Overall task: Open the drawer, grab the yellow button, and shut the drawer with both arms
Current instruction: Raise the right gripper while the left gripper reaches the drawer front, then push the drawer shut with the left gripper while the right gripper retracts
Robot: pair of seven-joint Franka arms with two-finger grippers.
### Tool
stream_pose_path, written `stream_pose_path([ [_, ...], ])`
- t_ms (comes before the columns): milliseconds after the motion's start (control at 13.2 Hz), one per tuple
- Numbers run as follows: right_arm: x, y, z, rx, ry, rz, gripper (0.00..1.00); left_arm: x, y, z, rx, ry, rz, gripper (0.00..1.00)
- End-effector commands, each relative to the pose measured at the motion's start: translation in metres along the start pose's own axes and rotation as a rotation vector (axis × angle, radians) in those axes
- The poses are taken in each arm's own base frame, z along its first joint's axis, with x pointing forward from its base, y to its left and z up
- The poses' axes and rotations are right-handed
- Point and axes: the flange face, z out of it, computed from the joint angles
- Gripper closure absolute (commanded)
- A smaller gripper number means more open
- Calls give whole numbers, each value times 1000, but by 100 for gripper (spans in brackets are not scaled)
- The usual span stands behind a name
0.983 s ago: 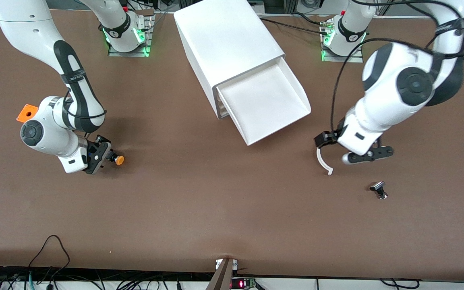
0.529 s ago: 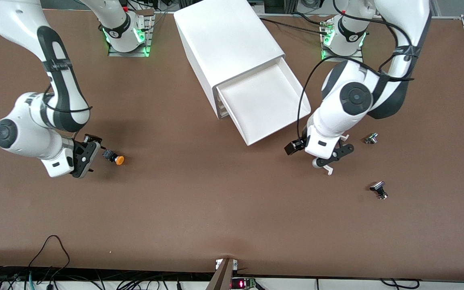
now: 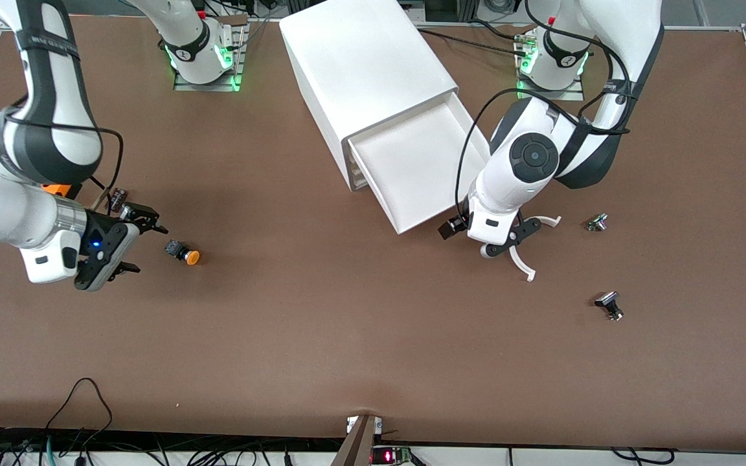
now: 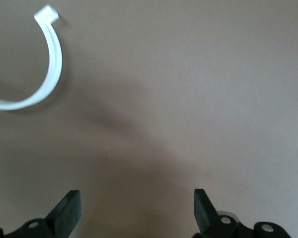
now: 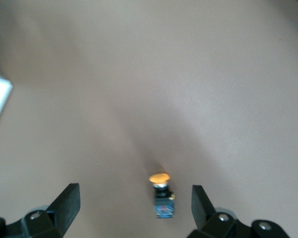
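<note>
Jaws on both arms stand spread wide with nothing between them; you can confirm that in each wrist view.

Tabletop: brown, carries everything below.

Cabinet: large white box, set at an angle between the two arm bases. Its uppermost drawer is pulled out toward the front camera; you see only bare white floor in the tray.

Left gripper: well above the tabletop just off the drawer's front corner, on the left arm's side. The forearm covers that corner of the tray.

Right gripper: high over the tabletop toward the right arm's end, pointing at the button and not touching it.

White curved strip: lies on the tabletop beside the left gripper, partly under it in the front view.

Button: on the tabletop, on its side, well apart from the cabinet, orange cap turned away from the right gripper.

Two small black-and-silver parts toward the left arm's end: one nearer the front camera, one farther from it.

Small dark cylinder close by the right gripper, farther from the front camera than the button.
</note>
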Motion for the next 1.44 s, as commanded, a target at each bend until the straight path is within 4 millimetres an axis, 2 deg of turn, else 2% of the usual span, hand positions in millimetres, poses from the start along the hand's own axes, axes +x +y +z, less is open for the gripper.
stream_pose_path([
  [0,31,-41,-37,16,35,167,1,-18,-10,-5,-26,-51,-46,0],
  [227,60,-91,-31,31,-41,459,1,-50,-8,0,-13,-72,-5,0],
  [378,69,-109,-24,-58,-95,686,1,-72,-8,5,3,-85,26,0],
  [453,68,-113,-22,-94,-127,799,1,-92,-7,11,17,-93,57,0],
  [529,63,-110,-25,-147,-146,853,1,-106,-6,15,29,-96,77,0],
  [756,48,-94,-44,-259,-149,862,1,-141,-2,30,35,-174,77,0],
  [831,34,-80,-59,-339,-142,873,1,-145,-4,35,30,-205,55,0],
  [907,17,-61,-80,-372,-102,899,1,-149,-3,36,28,-220,51,0],
  [983,6,-52,-93,-378,-77,921,1,-158,-1,36,30,-226,65,0],
  [1209,-24,-43,-132,-386,-19,972,1,-180,-2,47,54,-242,98,0],
  [1360,-39,-48,-143,-385,-10,987,1,-189,-7,55,74,-251,108,0],
])
